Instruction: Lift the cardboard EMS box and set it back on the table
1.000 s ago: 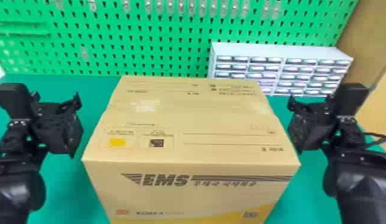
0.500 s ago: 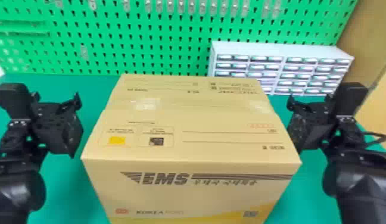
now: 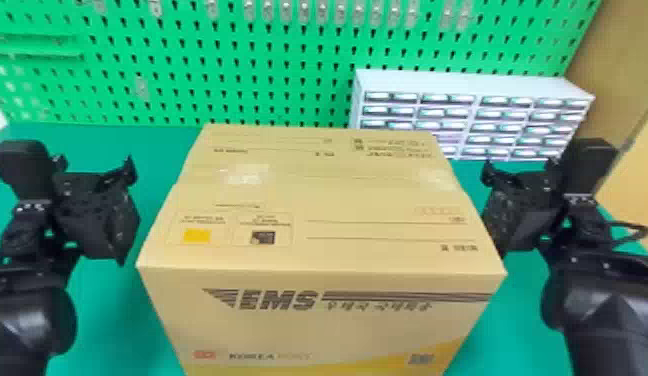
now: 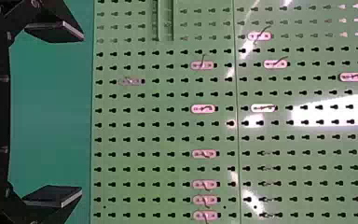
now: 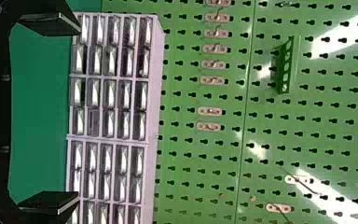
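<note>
1. Cardboard EMS box [image 3: 318, 200]: it lies between your two hands in the head view, closed top upward and printed front toward you. A small yellow square marks the top, near its left edge. The underside lies below the view's edge, so whether it rests on the table cannot be told.
2. Left hand [image 3: 94, 167]: located just beside the box's left side, a strip of green table [image 3: 103, 320] visible between them. Its two flat fingers [image 4: 51, 196] stand wide apart, with nothing between them.
3. Right hand [image 3: 521, 167]: located at the box's right side, where its inner edge meets the box's outline; you cannot tell from this angle whether they touch. Its flat fingers [image 5: 51, 203] are likewise spread wide and hold nothing.
4. Drawer cabinet [image 3: 475, 85]: pale, many small fronts, standing behind the box toward your right; the box's far right corner hides part of it.
5. Green pegboard [image 3: 268, 65]: upright behind the table, bearing rows of small clips [image 3: 304, 11].
</note>
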Tool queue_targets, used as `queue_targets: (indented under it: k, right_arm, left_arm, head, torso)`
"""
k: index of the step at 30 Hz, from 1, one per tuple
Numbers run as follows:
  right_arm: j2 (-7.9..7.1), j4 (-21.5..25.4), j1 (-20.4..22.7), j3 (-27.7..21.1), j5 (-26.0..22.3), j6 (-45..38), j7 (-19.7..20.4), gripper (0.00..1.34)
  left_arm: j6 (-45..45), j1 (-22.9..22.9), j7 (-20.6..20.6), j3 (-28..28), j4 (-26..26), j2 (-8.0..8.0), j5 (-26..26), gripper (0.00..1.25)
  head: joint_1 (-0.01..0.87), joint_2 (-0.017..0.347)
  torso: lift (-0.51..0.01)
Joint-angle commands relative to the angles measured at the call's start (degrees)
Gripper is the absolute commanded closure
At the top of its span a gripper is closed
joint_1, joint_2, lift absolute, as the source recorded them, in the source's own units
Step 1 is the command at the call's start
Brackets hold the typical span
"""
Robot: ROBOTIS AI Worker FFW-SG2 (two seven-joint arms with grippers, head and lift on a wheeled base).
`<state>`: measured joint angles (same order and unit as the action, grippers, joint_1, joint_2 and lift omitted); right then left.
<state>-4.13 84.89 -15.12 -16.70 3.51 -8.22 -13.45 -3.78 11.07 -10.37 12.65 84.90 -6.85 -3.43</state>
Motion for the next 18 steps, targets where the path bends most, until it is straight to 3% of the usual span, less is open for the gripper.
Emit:
queue_targets:
  k: [1,18]
  right_arm:
    - [0.0,-0.1,0.1,-0.1,0.0,0.1,0.0,0.06]
    - [0.35,-2.8,0.4,-0.9,0.3,3.6,0.0,0.06]
  left_arm:
    - [0.0,0.0,0.0,0.1,0.0,0.0,0.0,0.13]
    - [1.7,0.1,-0.2,-0.2,-3.1,0.0,0.3,0.13]
  head:
    - [0.678,-0.017]
    - [0.678,-0.017]
  torso:
    - [-0.091]
    - [-0.091]
